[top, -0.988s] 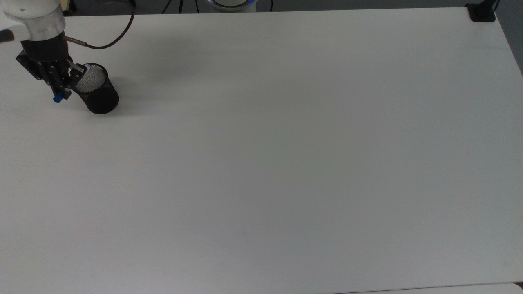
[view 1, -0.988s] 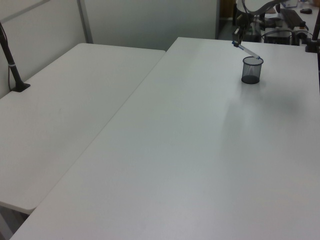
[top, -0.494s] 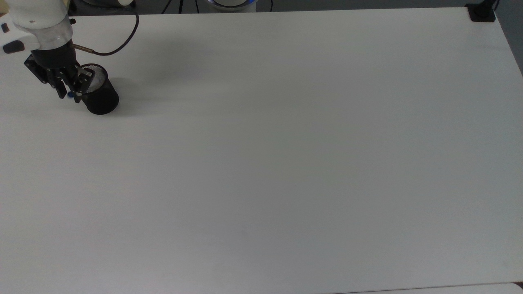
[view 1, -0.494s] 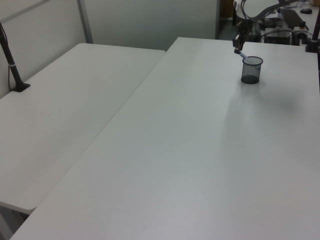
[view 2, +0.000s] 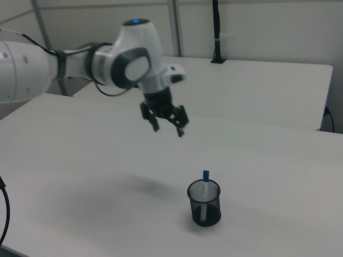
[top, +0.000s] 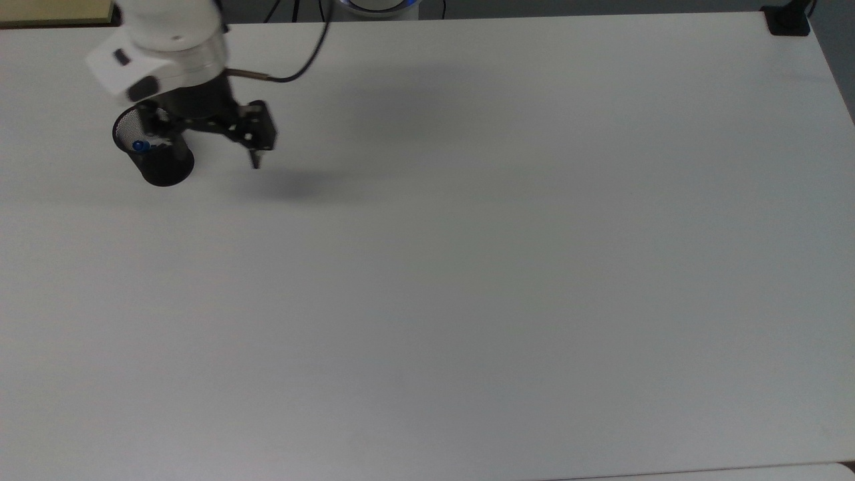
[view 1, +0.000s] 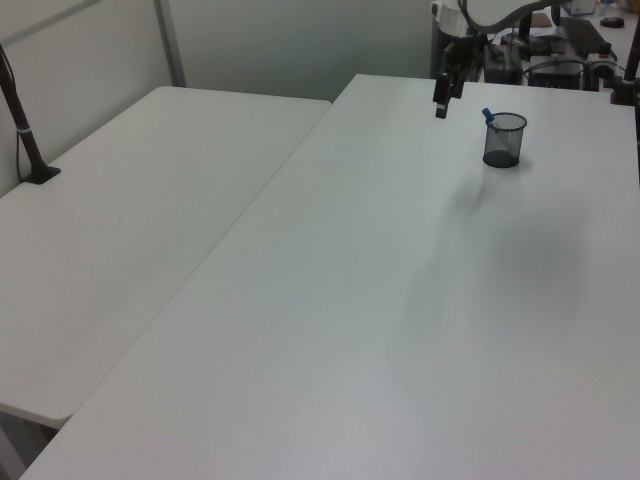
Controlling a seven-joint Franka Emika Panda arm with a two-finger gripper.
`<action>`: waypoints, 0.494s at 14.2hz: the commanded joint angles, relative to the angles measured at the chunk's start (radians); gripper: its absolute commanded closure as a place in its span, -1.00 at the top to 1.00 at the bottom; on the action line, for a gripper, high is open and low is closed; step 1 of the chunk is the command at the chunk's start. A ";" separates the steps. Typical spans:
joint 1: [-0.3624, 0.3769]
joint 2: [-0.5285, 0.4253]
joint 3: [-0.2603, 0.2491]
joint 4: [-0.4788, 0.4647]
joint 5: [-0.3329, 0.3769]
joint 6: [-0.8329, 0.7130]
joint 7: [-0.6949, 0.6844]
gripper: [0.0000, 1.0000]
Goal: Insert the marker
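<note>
- Your gripper let go: the marker stood inside the mesh cup, so insertion looked complete.
- Fingers spread, empty, it had swung away toward 3 o'clock in the top view.

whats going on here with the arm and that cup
A single robot arm has been putting a marker into a black mesh cup on a white table. The marker stands in the cup, blue end poking above the rim. The tool is open, empty, and raised above the table, off to the side of the cup.
</note>
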 commanded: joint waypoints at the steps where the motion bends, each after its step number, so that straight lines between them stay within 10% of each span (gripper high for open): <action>1: 0.108 -0.085 -0.007 -0.008 0.019 -0.098 0.119 1.00; 7: 0.207 -0.139 -0.010 0.066 0.005 -0.310 0.169 1.00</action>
